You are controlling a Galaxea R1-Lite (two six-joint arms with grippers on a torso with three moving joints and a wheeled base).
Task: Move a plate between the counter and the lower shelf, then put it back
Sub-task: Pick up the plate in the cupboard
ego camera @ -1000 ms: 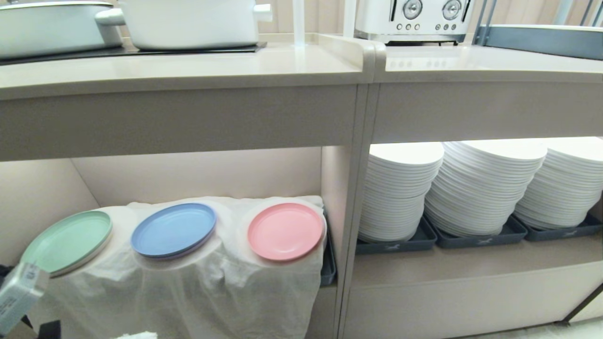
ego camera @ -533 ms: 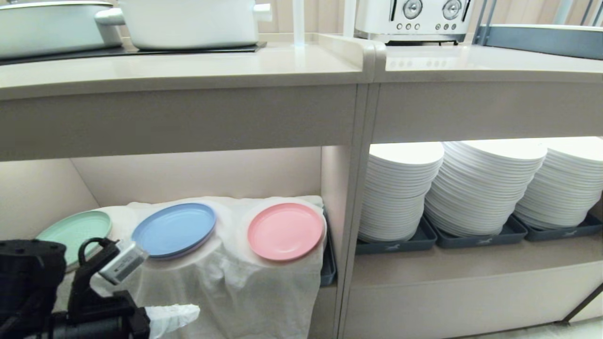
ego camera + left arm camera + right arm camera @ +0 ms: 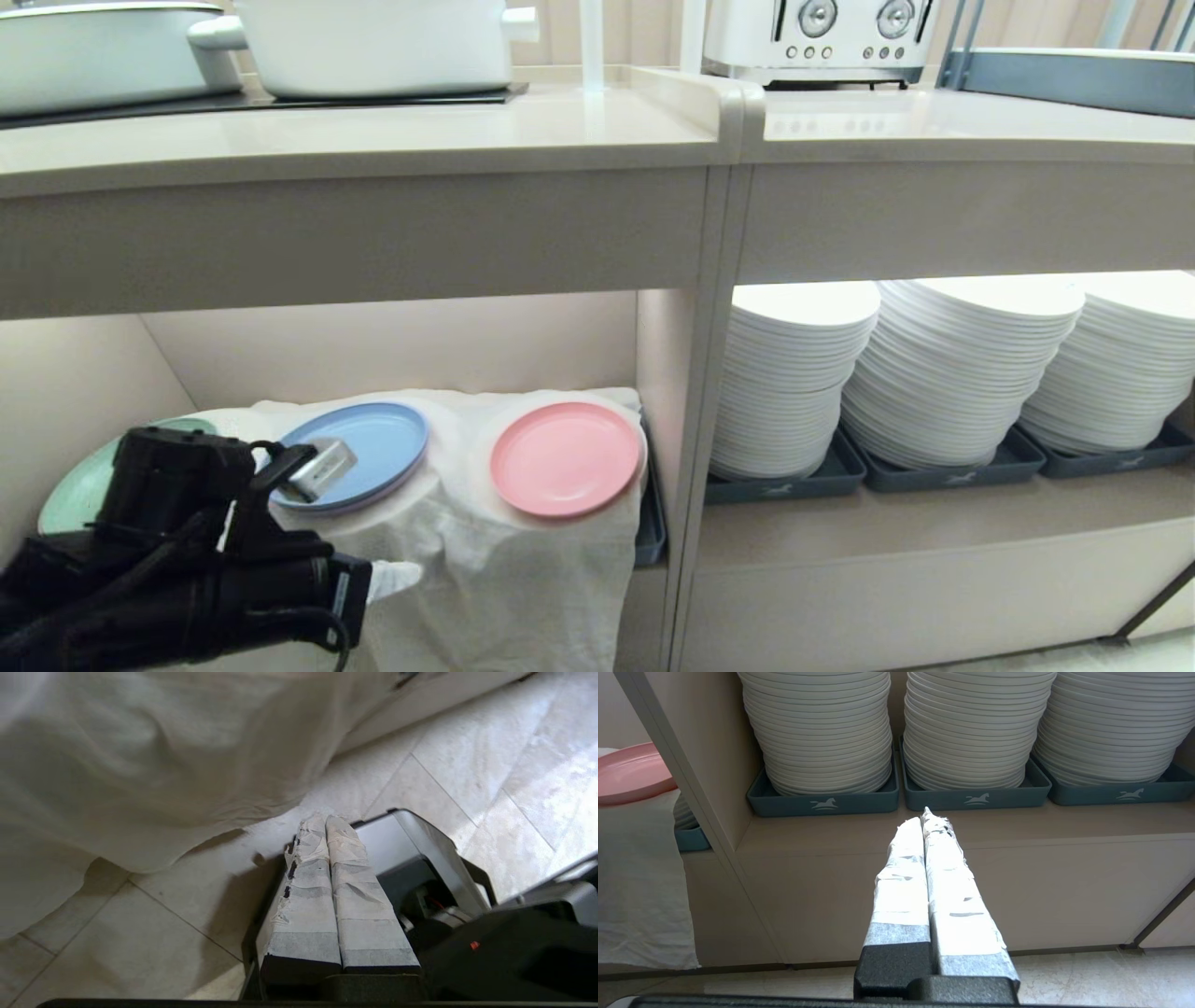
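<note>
left end effector (image 3: 397, 579): low at lower left, taped fingers (image 3: 348, 877) pressed together, empty | right end effector (image 3: 927, 821): fingers together, empty, level

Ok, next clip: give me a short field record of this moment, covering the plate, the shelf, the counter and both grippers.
target plate: round matte pastel-pink plate, flat on the cloth, untouched
shelf: lit beige lower shelf draped with a rumpled white cloth
other plates: round blue plate left of the pink one; mint-green plate further left, partly hidden by the arm
counter: long beige countertop, no plate on it
left gripper: shut, empty, low in front of the hanging cloth
right gripper: shut, empty, facing the stacked white plates
</note>
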